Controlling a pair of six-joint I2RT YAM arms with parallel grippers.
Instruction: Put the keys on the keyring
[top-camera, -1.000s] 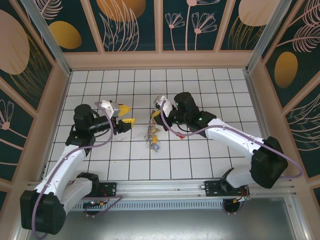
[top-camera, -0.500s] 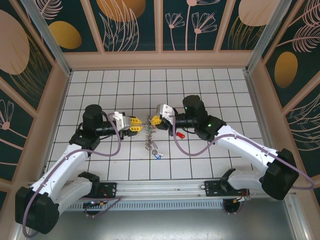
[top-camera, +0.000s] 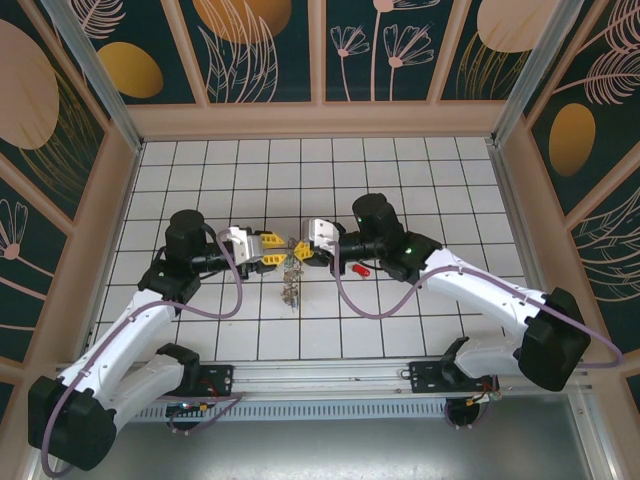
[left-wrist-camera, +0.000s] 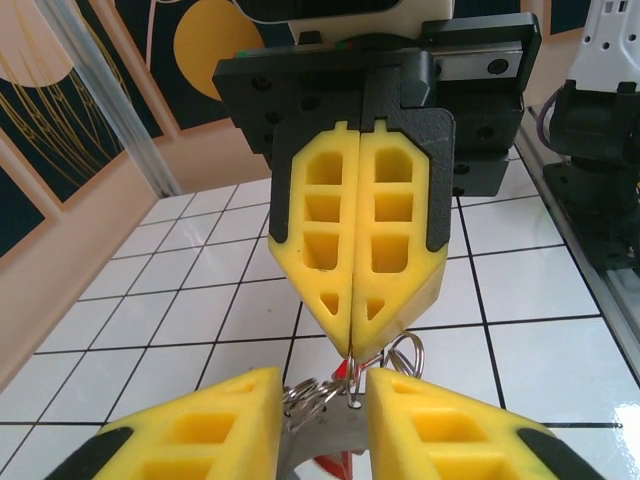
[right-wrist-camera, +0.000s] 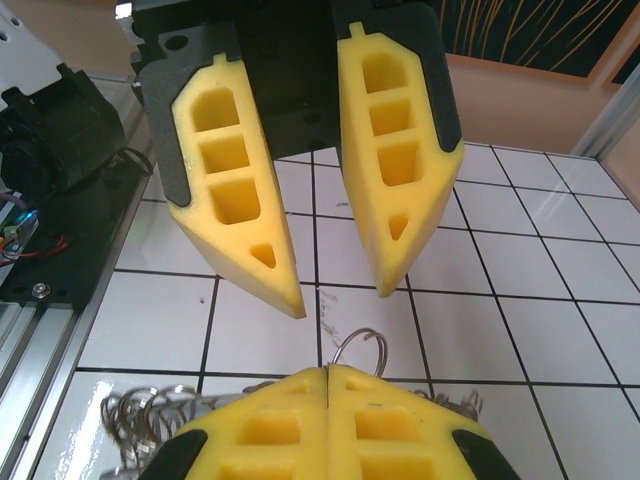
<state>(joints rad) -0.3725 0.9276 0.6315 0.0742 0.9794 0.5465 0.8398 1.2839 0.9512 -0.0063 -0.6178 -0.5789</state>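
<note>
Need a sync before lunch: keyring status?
Right gripper shut on keyring. Left gripper open, facing it. Keys hang below. Red key loose on tiles.

White tiled floor (top-camera: 230, 330) with dark grout, teal floral wall panels (top-camera: 265, 50) (orange discs, pale stems) around

Yellow-fingered on black mounts, the left gripper (right-wrist-camera: 335, 297) and the right gripper (left-wrist-camera: 352, 340) ride on white arms (top-camera: 130, 338) with black joints, trailed by purple cables (top-camera: 236, 295). The keyring (right-wrist-camera: 352, 336) is silvery wire, and the bunched keys (top-camera: 291, 283) are silvery too; a separate key (top-camera: 362, 269) has a red head. The table (top-camera: 200, 180) is white tile ruled with a dark grid. The walls (top-camera: 270, 55) are deep teal, patterned with orange-gold discs and pale line-drawn flowers and leaves, framed in peach-toned strips.
</note>
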